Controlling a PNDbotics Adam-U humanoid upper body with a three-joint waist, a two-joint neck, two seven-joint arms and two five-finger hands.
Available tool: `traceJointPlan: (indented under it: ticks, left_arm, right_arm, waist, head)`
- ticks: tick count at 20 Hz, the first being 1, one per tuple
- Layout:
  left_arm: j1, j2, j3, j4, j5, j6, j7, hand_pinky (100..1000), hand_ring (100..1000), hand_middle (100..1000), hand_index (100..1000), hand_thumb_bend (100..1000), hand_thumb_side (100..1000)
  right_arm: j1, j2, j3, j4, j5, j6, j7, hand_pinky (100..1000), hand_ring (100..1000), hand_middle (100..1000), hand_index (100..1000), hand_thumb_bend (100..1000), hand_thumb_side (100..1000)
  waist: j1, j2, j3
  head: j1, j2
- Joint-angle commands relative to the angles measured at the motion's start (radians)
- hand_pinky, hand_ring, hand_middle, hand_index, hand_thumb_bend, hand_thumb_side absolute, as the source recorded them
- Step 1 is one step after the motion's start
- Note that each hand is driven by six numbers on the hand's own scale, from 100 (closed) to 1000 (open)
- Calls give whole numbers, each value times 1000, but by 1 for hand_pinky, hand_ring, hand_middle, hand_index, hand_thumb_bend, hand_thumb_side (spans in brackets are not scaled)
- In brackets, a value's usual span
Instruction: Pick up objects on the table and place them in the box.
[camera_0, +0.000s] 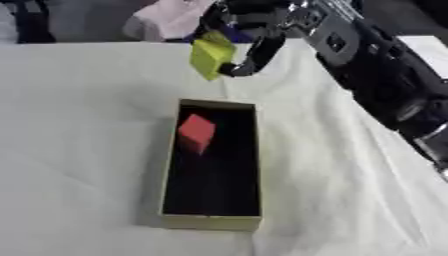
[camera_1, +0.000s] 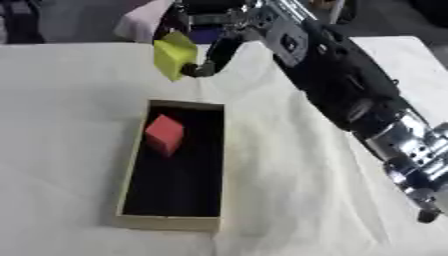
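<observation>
My right hand (camera_0: 249, 37) reaches in from the upper right and hangs above the table beyond the far end of the box. Its fingers are curled round a yellow block (camera_0: 211, 54), which is lifted off the cloth. The box (camera_0: 170, 165) is a long open cardboard tray with a dark inside, lying lengthwise in the middle of the table. A red block (camera_0: 197, 132) lies inside it near the far end. My left hand shows in neither view.
A white cloth (camera_0: 79, 125) covers the table. My right arm (camera_1: 350, 95) crosses the right side of the scene. Pale pink and blue things (camera_0: 175, 20) sit at the far edge behind the hand.
</observation>
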Motion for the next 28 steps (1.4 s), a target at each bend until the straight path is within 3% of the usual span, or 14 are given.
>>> traceJointPlan:
  ticks: [1,11,24,28]
  left_arm:
    - [-3,51,7,-1,-6,-4,9,838,906,920,880,363,891]
    - [-3,57,13,8,-4,-6,9,838,905,920,881,367,889]
    - [-5,58,8,13,-1,-6,9,837,905,919,880,369,888]
    - [-5,56,5,14,0,-3,9,837,904,920,879,365,891]
  right_arm:
    - [-10,-19,7,24,-34,-171,119,673,582,579,740,159,189]
    - [19,-26,45,101,-63,-305,120,675,580,575,732,139,227]
    - [24,-9,79,108,-120,-310,160,676,574,568,725,126,218]
    - [13,13,81,100,-143,-310,165,674,565,561,719,122,176]
  waist:
    - [4,-20,-2]
    - [2,-27,-11]
    - [1,-37,-13]
    - [3,-38,-13]
  head:
    - [7,7]
    - [20,29]
    - [21,25]
    - [21,25]
